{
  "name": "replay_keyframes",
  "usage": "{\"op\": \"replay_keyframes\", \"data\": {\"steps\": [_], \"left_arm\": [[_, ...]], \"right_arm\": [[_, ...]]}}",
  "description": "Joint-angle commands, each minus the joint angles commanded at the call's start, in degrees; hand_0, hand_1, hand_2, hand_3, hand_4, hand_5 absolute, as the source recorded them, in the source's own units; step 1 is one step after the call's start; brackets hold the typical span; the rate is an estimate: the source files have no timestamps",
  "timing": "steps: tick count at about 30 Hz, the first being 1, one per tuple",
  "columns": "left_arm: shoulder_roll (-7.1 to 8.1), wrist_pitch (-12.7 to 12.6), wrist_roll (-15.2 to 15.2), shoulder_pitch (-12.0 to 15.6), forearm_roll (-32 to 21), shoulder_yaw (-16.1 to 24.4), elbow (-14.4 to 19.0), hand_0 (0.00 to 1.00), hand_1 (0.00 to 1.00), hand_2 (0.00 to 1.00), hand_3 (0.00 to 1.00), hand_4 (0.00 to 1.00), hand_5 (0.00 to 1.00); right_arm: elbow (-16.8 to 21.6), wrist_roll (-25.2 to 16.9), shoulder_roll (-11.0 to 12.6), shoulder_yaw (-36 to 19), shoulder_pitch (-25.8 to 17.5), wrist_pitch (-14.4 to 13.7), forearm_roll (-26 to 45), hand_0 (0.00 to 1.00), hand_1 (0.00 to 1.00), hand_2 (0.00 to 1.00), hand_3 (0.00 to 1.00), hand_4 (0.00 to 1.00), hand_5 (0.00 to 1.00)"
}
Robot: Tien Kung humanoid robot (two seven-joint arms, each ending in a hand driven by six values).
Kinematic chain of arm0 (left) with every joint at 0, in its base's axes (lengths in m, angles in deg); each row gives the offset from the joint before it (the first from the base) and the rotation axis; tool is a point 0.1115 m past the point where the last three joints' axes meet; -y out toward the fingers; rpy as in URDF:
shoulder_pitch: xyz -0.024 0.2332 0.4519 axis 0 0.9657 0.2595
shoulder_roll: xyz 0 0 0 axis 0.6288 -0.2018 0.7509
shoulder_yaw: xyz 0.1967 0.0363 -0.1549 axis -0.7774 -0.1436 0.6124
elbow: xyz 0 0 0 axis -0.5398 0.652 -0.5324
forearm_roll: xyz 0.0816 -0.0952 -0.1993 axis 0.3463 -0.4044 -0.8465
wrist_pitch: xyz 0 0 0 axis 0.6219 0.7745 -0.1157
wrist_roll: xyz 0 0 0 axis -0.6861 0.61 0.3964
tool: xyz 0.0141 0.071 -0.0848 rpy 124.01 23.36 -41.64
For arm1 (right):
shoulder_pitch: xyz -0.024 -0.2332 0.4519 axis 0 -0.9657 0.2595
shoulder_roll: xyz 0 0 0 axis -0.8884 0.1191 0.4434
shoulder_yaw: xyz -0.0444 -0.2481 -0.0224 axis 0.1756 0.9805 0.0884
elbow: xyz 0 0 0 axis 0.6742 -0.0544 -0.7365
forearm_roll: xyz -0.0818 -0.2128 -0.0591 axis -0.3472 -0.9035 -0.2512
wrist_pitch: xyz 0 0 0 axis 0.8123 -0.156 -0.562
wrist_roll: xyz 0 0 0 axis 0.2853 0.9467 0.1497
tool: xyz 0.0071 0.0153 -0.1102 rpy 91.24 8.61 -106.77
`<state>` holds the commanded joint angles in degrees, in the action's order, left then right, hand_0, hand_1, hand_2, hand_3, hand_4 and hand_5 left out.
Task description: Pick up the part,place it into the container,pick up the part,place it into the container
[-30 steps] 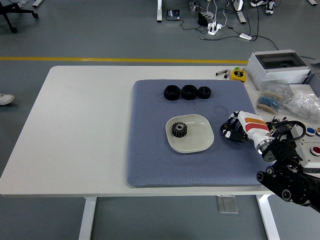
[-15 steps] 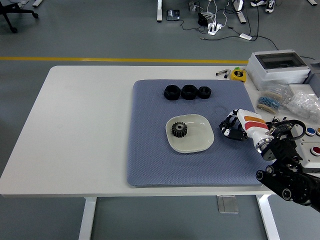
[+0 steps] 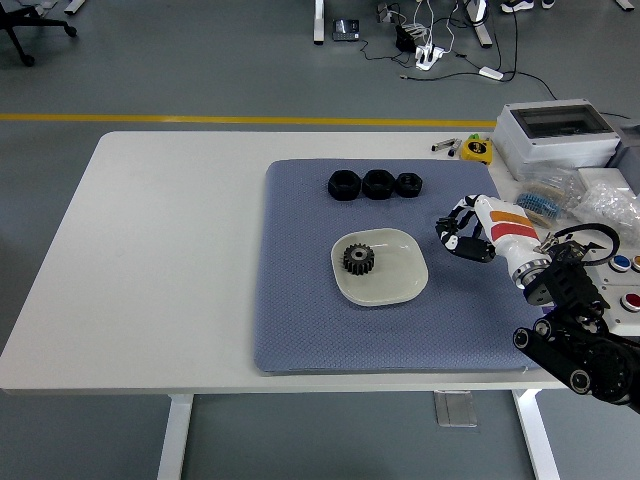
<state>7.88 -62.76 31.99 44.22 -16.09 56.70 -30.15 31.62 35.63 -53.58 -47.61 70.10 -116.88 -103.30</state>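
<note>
While a gear (image 3: 358, 260) already sits in the dish (image 3: 404, 287), the right hand (image 3: 464, 240) has lifted and crept up the mat (image 3: 300, 310) toward three black parts (image 3: 376, 184) in a row, fingers loosely curled. Likely the second gear is already picked up.

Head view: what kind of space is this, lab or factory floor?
Probably a robotics lab or workshop: a white standing table on a grey floor with a yellow floor line, loose cables and a power strip, and an electrical enclosure box.
</note>
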Motion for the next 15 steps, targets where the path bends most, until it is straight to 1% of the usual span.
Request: {"op": "replay_keyframes", "data": {"steps": [3,6,11,15], "left_arm": [[-0.02,-0.01,-0.01,0.02,0.08,0.09,-0.03,0.69,0.7,0.735,0.641,0.666,0.66],[-0.04,-0.02,-0.01,0.02,0.13,0.13,-0.04,0.691,0.699,0.735,0.642,0.666,0.658],[-0.07,0.0,-0.07,-0.02,0.26,0.19,-0.04,0.69,0.699,0.735,0.642,0.666,0.659],[-0.02,-0.02,-0.07,-0.03,0.15,0.19,-0.04,0.69,0.699,0.735,0.642,0.666,0.659]], "right_arm": [[4.19,0.34,0.72,-0.54,-0.54,-0.13,-2.03,0.16,0.321,0.452,0.507,0.67,0.484],[8.31,0.46,1.14,-0.65,-1.2,0.41,-3.74,0.161,0.322,0.452,0.506,0.663,0.477],[11.67,1.31,0.92,0.13,-1.66,2.84,-6.32,0.17,0.334,0.46,0.508,0.665,0.478],[12.63,-0.39,0.59,1.39,-1.43,4.79,-6.23,0.17,0.334,0.46,0.508,0.665,0.478]]}}
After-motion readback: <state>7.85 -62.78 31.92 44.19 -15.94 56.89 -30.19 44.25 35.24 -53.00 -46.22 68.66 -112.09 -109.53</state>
